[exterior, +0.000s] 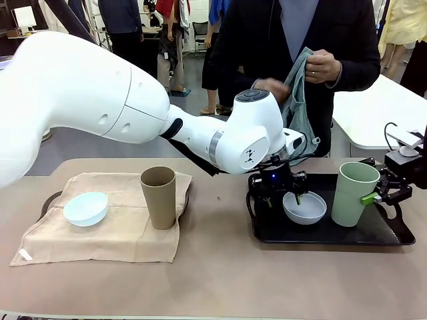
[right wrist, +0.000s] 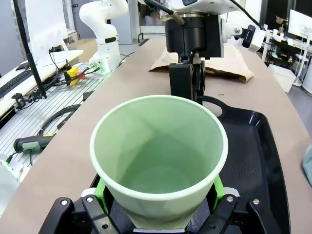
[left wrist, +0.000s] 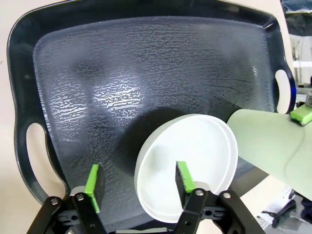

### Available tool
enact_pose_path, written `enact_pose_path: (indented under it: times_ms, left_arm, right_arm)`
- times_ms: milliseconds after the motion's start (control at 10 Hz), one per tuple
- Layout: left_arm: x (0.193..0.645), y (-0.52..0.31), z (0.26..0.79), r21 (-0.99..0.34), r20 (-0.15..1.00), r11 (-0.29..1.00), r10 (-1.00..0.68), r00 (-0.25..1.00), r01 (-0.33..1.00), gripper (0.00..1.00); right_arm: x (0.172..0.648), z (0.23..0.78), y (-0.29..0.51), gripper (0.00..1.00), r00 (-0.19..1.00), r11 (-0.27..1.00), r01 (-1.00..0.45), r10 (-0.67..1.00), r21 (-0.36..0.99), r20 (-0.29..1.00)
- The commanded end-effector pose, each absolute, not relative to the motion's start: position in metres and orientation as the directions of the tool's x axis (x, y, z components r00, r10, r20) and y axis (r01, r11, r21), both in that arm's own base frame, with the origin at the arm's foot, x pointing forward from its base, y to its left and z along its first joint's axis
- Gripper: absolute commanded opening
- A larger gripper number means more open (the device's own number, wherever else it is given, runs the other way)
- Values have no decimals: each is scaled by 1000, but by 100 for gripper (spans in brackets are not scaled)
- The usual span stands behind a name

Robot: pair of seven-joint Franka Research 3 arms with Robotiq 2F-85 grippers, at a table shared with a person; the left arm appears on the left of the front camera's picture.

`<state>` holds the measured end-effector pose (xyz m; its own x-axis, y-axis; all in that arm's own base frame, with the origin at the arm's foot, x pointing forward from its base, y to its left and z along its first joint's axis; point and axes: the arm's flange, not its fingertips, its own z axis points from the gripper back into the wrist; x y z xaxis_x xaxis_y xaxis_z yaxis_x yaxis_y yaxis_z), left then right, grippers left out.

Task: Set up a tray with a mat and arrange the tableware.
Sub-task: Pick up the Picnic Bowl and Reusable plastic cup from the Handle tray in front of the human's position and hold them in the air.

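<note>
A black tray (exterior: 333, 233) on the right carries a white bowl (exterior: 305, 208) and a pale green cup (exterior: 357, 193). My left gripper (exterior: 291, 193) hangs over the bowl. In the left wrist view the left gripper (left wrist: 138, 183) stands open astride the white bowl's (left wrist: 195, 161) rim, one finger inside and one outside over the tray (left wrist: 146, 73). My right gripper (exterior: 371, 198) grips the cup from the right, and its pads press the green cup's (right wrist: 158, 146) sides. On the left, a beige mat (exterior: 120, 233) holds a pale blue bowl (exterior: 85, 208) and a tan cup (exterior: 158, 197).
The mat lies over a dark tray (exterior: 48, 200) whose rim shows at the left. A person at the far side holds a grey-green cloth (exterior: 300, 100) in both hands. Bare table stretches between the two trays and along the near edge.
</note>
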<state>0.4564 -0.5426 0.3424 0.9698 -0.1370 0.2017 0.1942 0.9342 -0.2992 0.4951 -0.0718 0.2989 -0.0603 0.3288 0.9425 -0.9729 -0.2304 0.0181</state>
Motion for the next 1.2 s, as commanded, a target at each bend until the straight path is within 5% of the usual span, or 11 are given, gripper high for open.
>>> enact_pose_path:
  times_ms: [0, 100, 200, 300, 400, 500, 600, 700, 800, 1000, 1100]
  left_arm:
    - [458, -537, 344, -312, 183, 927, -155, 971, 207, 0]
    - [458, -537, 345, -314, 183, 926, -156, 971, 208, 28]
    - [459, -536, 346, -315, 183, 926, -156, 971, 208, 0]
    - [459, -536, 346, -316, 184, 926, -155, 971, 208, 0]
    - [459, -535, 346, -318, 182, 926, -152, 971, 204, 0]
    - [459, -535, 345, -317, 180, 926, -151, 972, 202, 0]
    - [460, -535, 345, -315, 177, 927, -151, 972, 202, 0]
    - [461, -535, 345, -314, 176, 928, -151, 973, 201, 0]
    - [461, -535, 345, -313, 175, 929, -151, 973, 200, 0]
    - [456, -535, 351, -301, 170, 936, -138, 976, 185, 0]
    - [431, -525, 388, -313, 156, 935, -122, 980, 166, 0]
  right_arm:
    - [485, 306, -71, 39, -43, -233, -972, 340, 40, 939]
    - [483, 308, -71, 0, -45, -234, -972, 340, 38, 939]
    - [483, 309, -71, 0, -45, -233, -972, 341, 38, 939]
    - [484, 309, -71, 0, -44, -234, -971, 341, 39, 939]
    - [483, 308, -71, 33, -45, -235, -971, 340, 39, 939]
    - [483, 308, -71, 33, -44, -237, -971, 339, 40, 940]
    - [484, 308, -71, 0, -44, -235, -971, 338, 39, 940]
    - [483, 308, -72, 33, -45, -237, -971, 336, 38, 941]
    - [483, 309, -72, 0, -46, -238, -970, 335, 37, 941]
    - [484, 310, -80, 0, -48, -222, -975, 346, 32, 937]
    - [483, 314, -109, 81, -11, -192, -979, 354, 62, 935]
